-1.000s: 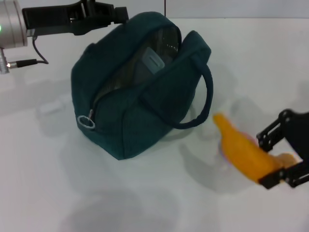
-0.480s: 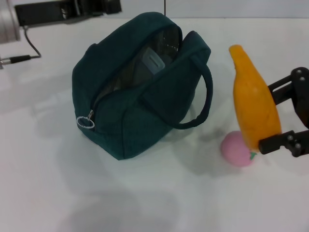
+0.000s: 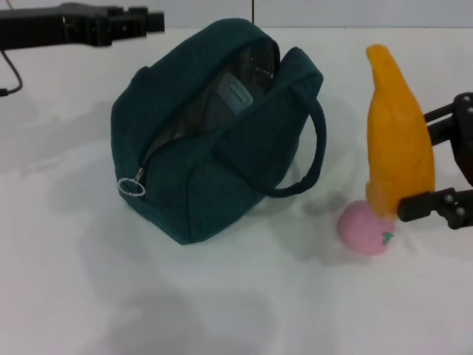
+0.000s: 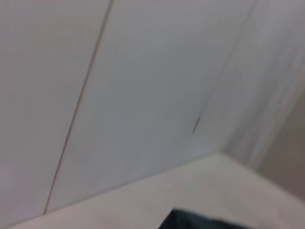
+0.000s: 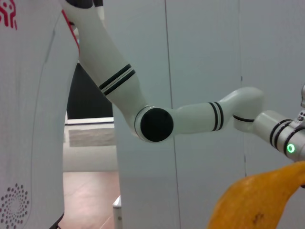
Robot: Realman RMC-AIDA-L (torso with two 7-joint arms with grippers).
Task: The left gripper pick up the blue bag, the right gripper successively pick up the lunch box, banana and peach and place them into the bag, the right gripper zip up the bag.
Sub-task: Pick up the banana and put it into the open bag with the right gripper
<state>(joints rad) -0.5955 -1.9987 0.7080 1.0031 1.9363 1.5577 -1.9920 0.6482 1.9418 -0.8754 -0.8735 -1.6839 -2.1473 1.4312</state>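
Your right tool at 3 o'clock pinches the banana upright, its low end over the peach. The blue bag gapes at centre, lunch box inside. The left tool, at 11 o'clock, clears it; whether it's spread, you cannot tell.

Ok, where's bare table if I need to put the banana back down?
Bare table lies in front of the blue bag and on its left, under the left gripper. It is crowded around the peach, under the banana held by the right gripper.
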